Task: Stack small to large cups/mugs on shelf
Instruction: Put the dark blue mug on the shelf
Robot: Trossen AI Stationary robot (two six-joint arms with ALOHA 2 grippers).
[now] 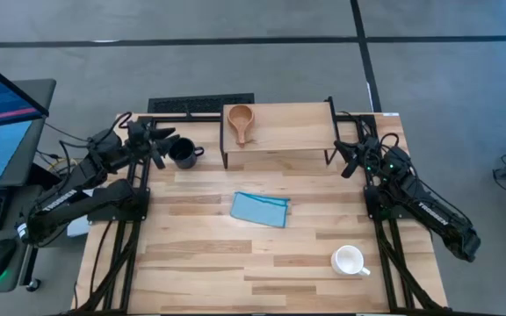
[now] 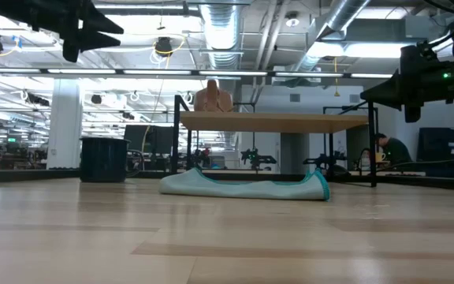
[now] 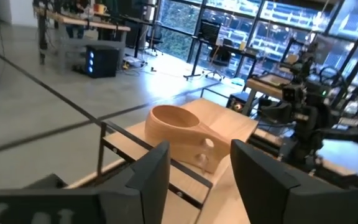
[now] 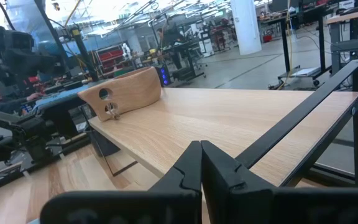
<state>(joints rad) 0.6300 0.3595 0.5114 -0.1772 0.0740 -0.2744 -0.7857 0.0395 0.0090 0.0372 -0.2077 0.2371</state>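
Note:
The small tan wooden cup (image 1: 240, 117) stands on the left part of the shelf (image 1: 292, 130), its flat handle pointing toward the near edge. It also shows in both wrist views (image 3: 180, 126) (image 4: 124, 92). The dark navy mug (image 1: 184, 154) (image 2: 103, 159) rests on the table just left of the shelf. The white mug (image 1: 348, 260) sits near the table's near right corner. My left gripper (image 1: 162, 140) (image 3: 194, 167) hovers open beside the navy mug, raised above the table. My right gripper (image 1: 349, 161) (image 4: 201, 163) is shut at the shelf's right end, off the table.
A blue folded cloth (image 1: 260, 209) (image 2: 247, 187) lies on the table in front of the shelf, between the navy and white mugs. The shelf's thin black legs (image 1: 226, 160) stand at its corners. Bare tabletop (image 1: 200, 263) spreads across the near left part.

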